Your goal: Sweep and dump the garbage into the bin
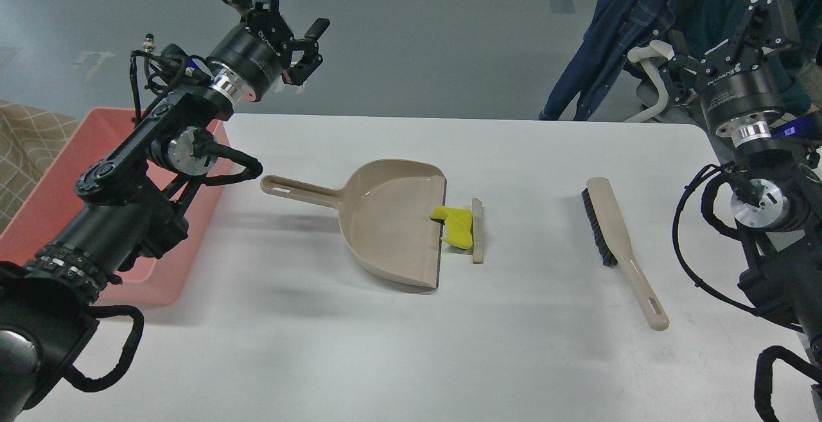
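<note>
The garbage lies mid-table: a bright yellow chunk (pixel 457 227) at the open lip of the beige dustpan (pixel 392 223), and a thin pale strip (pixel 477 230) just right of it. The yellow chunk's left tip overlaps the lip. The dustpan's handle (pixel 298 191) points left. The beige brush with black bristles (pixel 618 242) lies to the right, handle toward me. The salmon-pink bin (pixel 42 200) stands at the table's left end, partly hidden by my left arm. My left gripper (pixel 286 4) is open and raised beyond the table's far left edge. My right gripper (pixel 719 40) is open and raised beyond the far right corner.
The white table (pixel 411 345) carries only these things. A chair with a blue jacket (pixel 603 43) stands behind the far right edge, close to my right gripper. A checked cloth (pixel 19 146) lies left of the bin.
</note>
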`<act>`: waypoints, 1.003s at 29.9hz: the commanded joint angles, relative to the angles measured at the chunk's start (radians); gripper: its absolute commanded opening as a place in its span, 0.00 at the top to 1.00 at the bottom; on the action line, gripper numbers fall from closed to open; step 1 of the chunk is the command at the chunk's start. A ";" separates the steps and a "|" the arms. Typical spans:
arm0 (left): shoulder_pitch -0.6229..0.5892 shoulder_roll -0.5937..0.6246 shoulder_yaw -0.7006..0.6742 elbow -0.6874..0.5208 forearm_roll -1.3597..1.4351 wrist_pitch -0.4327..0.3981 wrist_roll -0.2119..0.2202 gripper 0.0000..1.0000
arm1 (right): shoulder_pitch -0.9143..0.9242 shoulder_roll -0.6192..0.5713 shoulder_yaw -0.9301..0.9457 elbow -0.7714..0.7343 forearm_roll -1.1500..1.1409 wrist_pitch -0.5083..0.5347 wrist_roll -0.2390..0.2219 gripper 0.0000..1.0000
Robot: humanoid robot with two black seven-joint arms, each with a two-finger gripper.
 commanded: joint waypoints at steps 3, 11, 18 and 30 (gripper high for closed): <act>0.008 0.003 -0.005 0.001 -0.005 -0.049 -0.004 0.02 | 0.002 -0.005 0.002 0.005 0.002 0.000 -0.001 0.00; 0.005 0.010 -0.015 0.015 -0.069 -0.039 0.001 0.02 | 0.008 -0.019 0.000 0.002 0.001 0.003 -0.001 0.00; -0.006 0.003 -0.007 0.011 -0.117 0.007 0.000 0.02 | 0.011 -0.019 -0.007 -0.004 -0.001 0.006 -0.005 0.00; 0.003 -0.002 0.001 0.013 -0.114 0.011 -0.013 0.02 | 0.011 -0.031 -0.011 -0.009 -0.004 0.006 -0.005 0.00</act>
